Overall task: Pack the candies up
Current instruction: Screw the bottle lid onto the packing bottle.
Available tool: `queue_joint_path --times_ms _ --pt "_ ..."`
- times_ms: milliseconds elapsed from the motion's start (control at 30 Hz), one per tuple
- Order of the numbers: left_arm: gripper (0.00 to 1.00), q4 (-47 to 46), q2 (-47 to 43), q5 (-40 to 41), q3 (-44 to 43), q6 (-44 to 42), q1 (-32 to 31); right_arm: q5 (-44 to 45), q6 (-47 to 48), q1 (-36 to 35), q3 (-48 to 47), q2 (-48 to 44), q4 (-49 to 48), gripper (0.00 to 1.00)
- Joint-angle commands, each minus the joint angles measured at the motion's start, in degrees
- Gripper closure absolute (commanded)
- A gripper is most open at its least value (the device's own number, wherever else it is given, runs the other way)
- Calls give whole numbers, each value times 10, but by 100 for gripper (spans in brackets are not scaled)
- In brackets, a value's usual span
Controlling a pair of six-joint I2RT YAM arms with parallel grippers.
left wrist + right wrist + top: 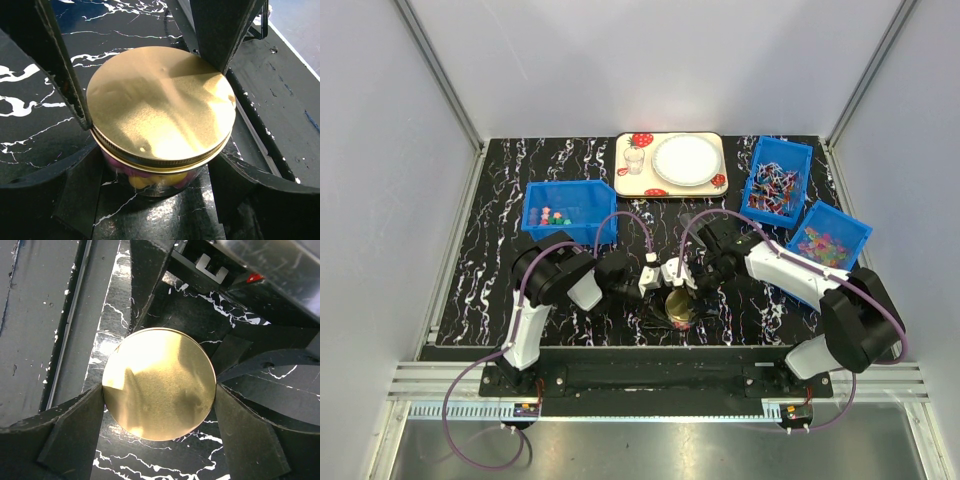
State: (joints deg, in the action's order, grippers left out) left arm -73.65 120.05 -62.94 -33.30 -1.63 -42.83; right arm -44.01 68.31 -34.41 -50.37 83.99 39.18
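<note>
1. At the far left of the table (pixel 490 250), a blue bin (pixel 588 205) holds a few loose candies (pixel 556 214) in pink, green and red. They lie well apart from both pairs of jaws.
2. The left gripper (pixel 151 87) is clenched on a glass jar (pixel 678 308). One of its fingers (pixel 60 65) presses the left side of the glass, below the lid. The other finger meets the right side of the glass, below the gold lid (pixel 160 115).
3. The jar stands upright near the front middle of the table, between the two arms. The lid sits flat on it.
4. Packed candies (pixel 145 179), pink and yellow, show through the glass just under the lid. They sit low between the left jaws.
5. Behind the jar, at the back of the table, a tray (pixel 720 150) carries a white plate (pixel 686 160) and a small cup (pixel 634 160).
6. The right gripper (pixel 159 395) hangs over the lid from above. One of its fingers (pixel 75 435) sits at the lid's left edge and the other at its right edge. Both look to be touching it. Whether these jaws are squeezing or only resting there, I cannot tell.
7. At the right, a second bin (pixel 807 180) holds thin red, blue and white sticks (pixel 772 188).
8. A third bin (pixel 855 228) beside it holds pale see-through sweets (pixel 825 246).
</note>
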Motion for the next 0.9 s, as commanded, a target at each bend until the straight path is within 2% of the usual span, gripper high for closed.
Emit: queue_joint_path --times_ms 0,167,300,467,733,867 --pt "31 -220 -10 47 -5 -7 2 25 -42 -7 -24 4 -24 17" --pt "31 -220 -12 112 1 -19 4 38 -96 -7 -38 -4 -37 18" --pt "31 -220 -15 166 3 -23 6 100 -172 -20 -46 -6 -60 20" --pt "31 -221 -18 193 9 -36 7 154 -284 -26 -47 -1 -116 22" --pt "31 -220 -17 211 10 -43 6 212 -370 -37 -63 28 -188 23" --pt "31 -219 -18 218 9 -37 7 269 -411 -52 -72 50 -221 23"
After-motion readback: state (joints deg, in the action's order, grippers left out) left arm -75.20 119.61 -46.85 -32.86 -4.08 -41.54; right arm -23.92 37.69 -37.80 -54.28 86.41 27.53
